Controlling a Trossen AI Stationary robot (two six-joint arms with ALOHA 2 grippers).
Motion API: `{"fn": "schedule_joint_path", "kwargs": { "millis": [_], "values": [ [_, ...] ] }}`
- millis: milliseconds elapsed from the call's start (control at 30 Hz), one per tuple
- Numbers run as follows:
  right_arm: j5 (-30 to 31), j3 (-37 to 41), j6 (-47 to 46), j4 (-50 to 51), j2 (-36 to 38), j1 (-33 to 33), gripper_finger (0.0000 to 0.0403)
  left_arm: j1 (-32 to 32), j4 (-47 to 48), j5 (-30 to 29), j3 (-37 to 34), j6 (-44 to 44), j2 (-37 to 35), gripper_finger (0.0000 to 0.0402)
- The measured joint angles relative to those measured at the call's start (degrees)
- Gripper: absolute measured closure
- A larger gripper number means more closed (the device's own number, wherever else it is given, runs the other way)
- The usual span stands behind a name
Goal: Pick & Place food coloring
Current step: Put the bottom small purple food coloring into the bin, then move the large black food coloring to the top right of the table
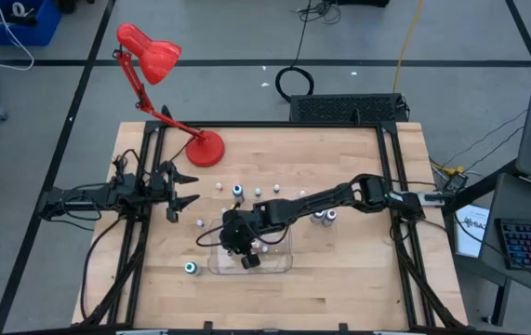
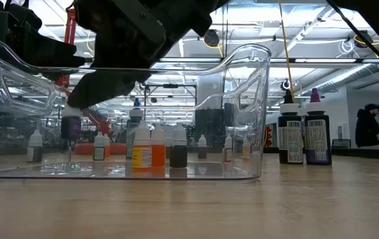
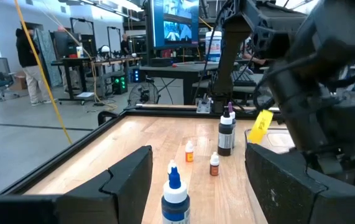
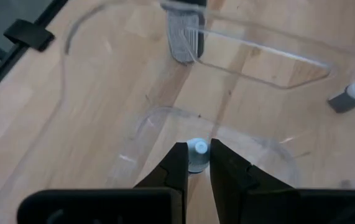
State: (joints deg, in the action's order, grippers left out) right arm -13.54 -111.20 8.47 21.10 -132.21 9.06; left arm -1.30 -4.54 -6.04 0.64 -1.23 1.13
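Two arms share this table, and only the right one is working: the right gripper (image 4: 194,163) hangs over the clear tray (image 1: 284,267), its fingers pinched tight on the white cap of a small dropper bottle (image 4: 196,151). In the low view we see that bottle (image 2: 71,126) dangling inside the near end of the tray, its base still about a bottle's height above the floor, so we judge the step in hand to be the set-down.

To do it well, we should lower straight down until the base sits flat on the tray floor, then part the fingers only a little and lift straight up, so the cap does not drag and tip the bottle. We should also stay off the tray wall, since a nudge could slide the light tray.

Several bottles (image 2: 156,149) already stand inside the tray, so we want a bare patch of floor. Others wait on the wood, among them a blue-capped bottle (image 3: 175,198) near the left gripper (image 1: 183,187), which rests spread wide and empty at the table's left edge.
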Motion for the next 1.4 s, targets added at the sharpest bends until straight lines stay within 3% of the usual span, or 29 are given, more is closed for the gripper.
{"fn": "schedule_joint_path", "kwargs": {
  "millis": [633, 1000, 1233, 1400],
  "values": [
    [7.7, 1.4, 1.7, -1.1, -1.8, 1.3, 0.037, 0.0, 0.0, 0.0, 0.0, 0.0, 0.0, 0.0144],
    [7.7, 1.3, 1.1, -1.5, -2.2, 1.6, 0.0369, 0.0, 0.0, 0.0, 0.0, 0.0, 0.0, 0.0144],
    [7.9, 1.3, -0.1, -1.4, -2.2, 1.6, 0.0277, 0.0, 0.0, 0.0, 0.0, 0.0, 0.0, 0.0144],
    [7.8, 1.3, -0.3, -1.6, -2.2, 1.6, 0.024, 0.0, 0.0, 0.0, 0.0, 0.0, 0.0, 0.0144]
  ]
}}
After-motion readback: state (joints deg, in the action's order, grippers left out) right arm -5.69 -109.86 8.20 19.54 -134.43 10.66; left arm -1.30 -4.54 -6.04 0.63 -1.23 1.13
